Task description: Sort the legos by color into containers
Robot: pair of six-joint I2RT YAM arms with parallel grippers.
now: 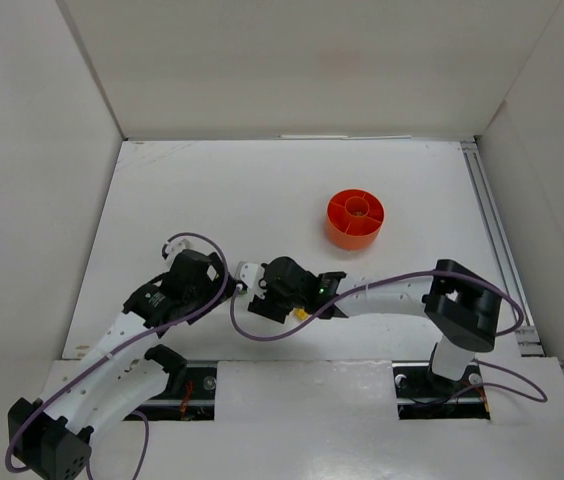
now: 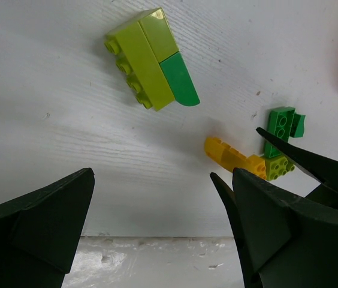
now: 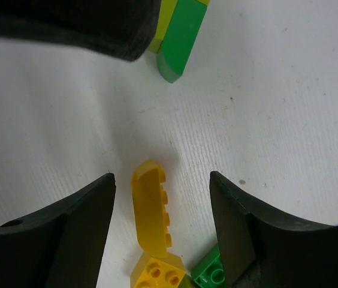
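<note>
Glossy yellow curved brick, studs on one side, is lying on ribbed white table betw. right gripper jaws, which are gaping open (gaps either side). Left gripper is hovering w/ jaws spread near lime+green studded pair. Round orange dish is sitting well apart.

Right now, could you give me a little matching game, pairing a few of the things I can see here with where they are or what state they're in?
Things:
1. orange dish
2. long yellow brick
3. lime brick
4. left gripper

Places or states:
A. lying between the open fingers of the right gripper
B. pressed side by side against a green curved piece
C. standing alone, well away from both grippers
D. open, with nothing between its fingers

Pairs: 1-C, 2-A, 3-B, 4-D
</note>
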